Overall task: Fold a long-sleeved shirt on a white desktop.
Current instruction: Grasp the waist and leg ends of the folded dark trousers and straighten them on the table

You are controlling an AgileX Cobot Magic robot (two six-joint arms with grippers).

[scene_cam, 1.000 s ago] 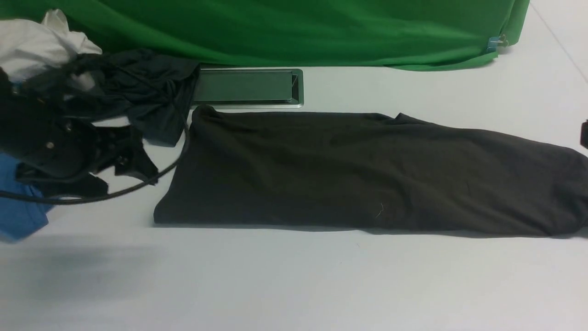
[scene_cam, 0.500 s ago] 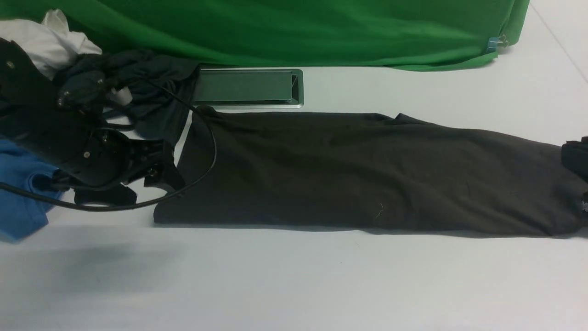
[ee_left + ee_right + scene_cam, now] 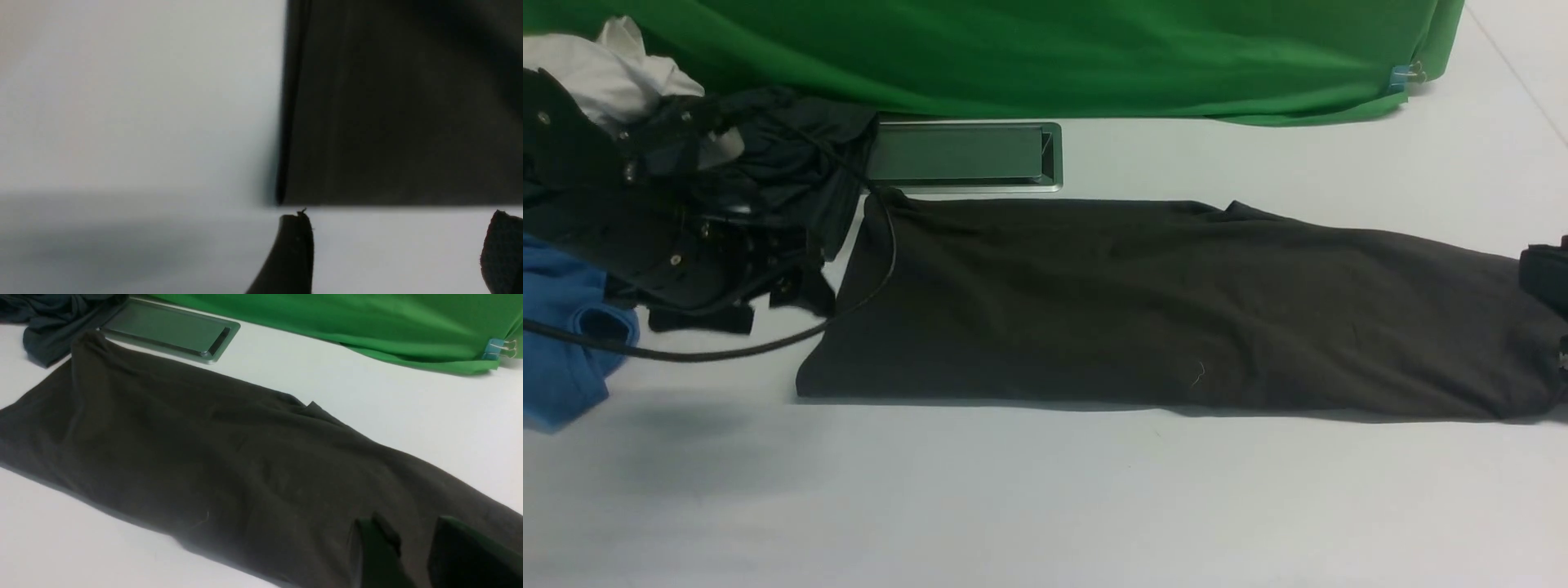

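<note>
While left end effector and right end effector gape empty, white desktop borders the long-sleeved shirt.

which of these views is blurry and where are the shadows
Front view: the black left gripper is smeared, with a soft grey shadow by it on the smooth white desktop. Left wrist view: soft all over, the edge of the dark olive-brown knit long-sleeved shirt fuzzy. Right wrist view: sharpest, shirt creases crisp.
</note>
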